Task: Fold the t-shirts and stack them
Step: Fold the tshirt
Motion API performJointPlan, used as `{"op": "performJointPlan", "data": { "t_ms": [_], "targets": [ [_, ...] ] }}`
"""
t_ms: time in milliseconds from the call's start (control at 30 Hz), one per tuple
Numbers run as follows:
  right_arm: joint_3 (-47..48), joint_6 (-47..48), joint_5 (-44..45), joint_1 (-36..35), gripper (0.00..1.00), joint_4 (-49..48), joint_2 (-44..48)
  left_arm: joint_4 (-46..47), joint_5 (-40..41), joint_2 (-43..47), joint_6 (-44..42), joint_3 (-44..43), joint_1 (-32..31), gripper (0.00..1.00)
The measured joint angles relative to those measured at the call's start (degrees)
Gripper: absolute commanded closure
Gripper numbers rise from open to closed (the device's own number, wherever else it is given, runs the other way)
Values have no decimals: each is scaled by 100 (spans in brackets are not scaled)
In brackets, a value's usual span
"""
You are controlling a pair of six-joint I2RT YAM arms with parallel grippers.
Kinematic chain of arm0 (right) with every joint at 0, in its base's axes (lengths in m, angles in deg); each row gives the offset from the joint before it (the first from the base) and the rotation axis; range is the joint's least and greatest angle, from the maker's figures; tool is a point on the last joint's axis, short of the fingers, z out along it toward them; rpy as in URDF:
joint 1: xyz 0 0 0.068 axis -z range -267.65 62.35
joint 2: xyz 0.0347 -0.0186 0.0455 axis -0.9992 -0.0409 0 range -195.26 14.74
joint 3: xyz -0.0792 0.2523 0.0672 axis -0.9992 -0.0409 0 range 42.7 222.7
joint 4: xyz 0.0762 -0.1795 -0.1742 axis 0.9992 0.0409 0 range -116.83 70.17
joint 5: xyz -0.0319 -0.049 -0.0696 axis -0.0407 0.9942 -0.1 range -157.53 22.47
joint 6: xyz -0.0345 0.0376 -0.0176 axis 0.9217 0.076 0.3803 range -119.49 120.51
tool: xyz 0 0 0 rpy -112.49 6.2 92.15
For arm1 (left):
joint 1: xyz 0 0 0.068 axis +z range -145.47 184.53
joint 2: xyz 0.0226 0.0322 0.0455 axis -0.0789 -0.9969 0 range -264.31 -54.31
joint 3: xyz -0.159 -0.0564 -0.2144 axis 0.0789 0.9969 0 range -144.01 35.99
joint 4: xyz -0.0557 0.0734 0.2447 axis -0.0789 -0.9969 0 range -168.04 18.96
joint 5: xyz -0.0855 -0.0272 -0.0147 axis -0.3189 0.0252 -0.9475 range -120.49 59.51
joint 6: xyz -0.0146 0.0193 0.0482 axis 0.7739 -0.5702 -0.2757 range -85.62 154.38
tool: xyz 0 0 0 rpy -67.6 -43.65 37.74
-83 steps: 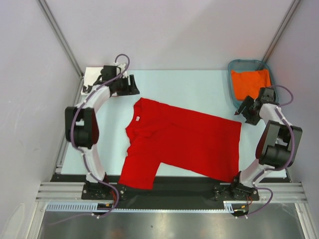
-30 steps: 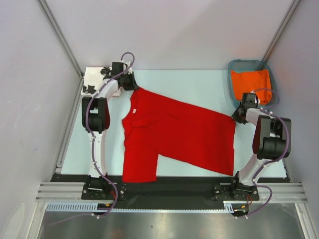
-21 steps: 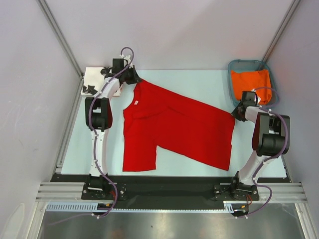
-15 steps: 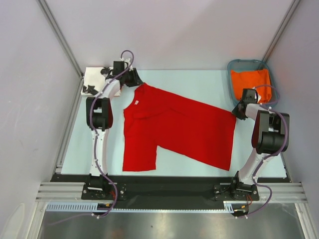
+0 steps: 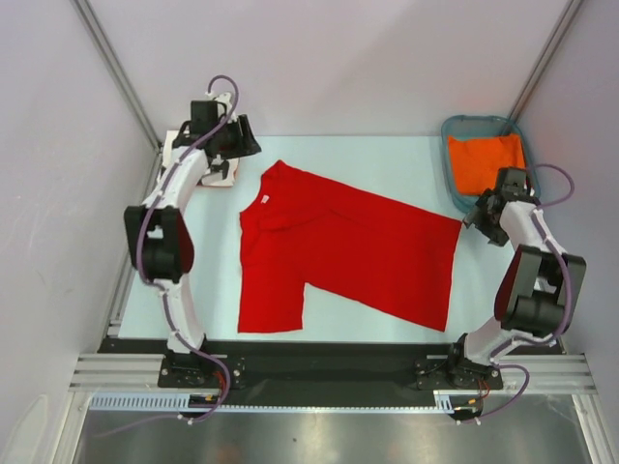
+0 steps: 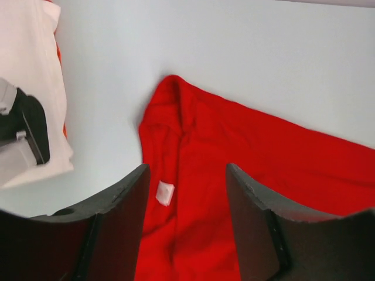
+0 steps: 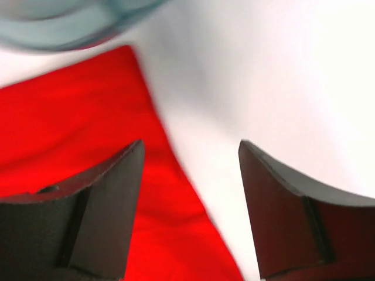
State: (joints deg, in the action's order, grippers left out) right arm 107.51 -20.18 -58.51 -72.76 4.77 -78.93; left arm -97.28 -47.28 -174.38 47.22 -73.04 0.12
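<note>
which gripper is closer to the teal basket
Right. The right gripper hovers just beside the teal basket, above a corner of the red t-shirt. The left gripper is far off on the opposite side, near the collar.

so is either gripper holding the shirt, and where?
Nothing held. Left gripper and right gripper both open, empty; red t-shirt lies on the table.

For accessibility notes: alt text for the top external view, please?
A red t-shirt lies folded lengthwise on a pale table. The left gripper sits just beyond its far-left shoulder and the right gripper just off its far-right corner, neither holding cloth. A teal basket with orange cloth stands at the far right.
</note>
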Motion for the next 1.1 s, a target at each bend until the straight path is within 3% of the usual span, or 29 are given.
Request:
{"op": "performJointPlan", "data": {
  "t_ms": [133,300,500,667,700,767,867,1100],
  "targets": [
    [4,-109,-699,-264,30,92,651,15,-293,1187,7,1102,0,39],
    [-39,-933,-1961,-1574,35,-612,769,-37,-723,1703,28,2264,7,39],
    [-26,-2374,-3163,-3327,47,-2367,-273,-151,-1224,1683,326,3279,42,42],
    [358,-3224,-3615,-4277,54,-3274,-1602,79,-1292,1670,520,3764,63,47],
    [448,-3314,-3679,-4371,56,-3362,-1773,142,-1305,1650,520,3794,70,53],
    [645,-3480,-3799,-4524,57,-3504,-2087,295,-1353,1547,518,3797,87,57],
    [881,-3582,-3912,-4583,59,-3609,-2306,507,-1379,1281,505,3783,118,46],
    [1001,-3637,-4000,-4551,59,-3753,-2396,614,-1362,874,461,3630,144,44]
  ]
}}
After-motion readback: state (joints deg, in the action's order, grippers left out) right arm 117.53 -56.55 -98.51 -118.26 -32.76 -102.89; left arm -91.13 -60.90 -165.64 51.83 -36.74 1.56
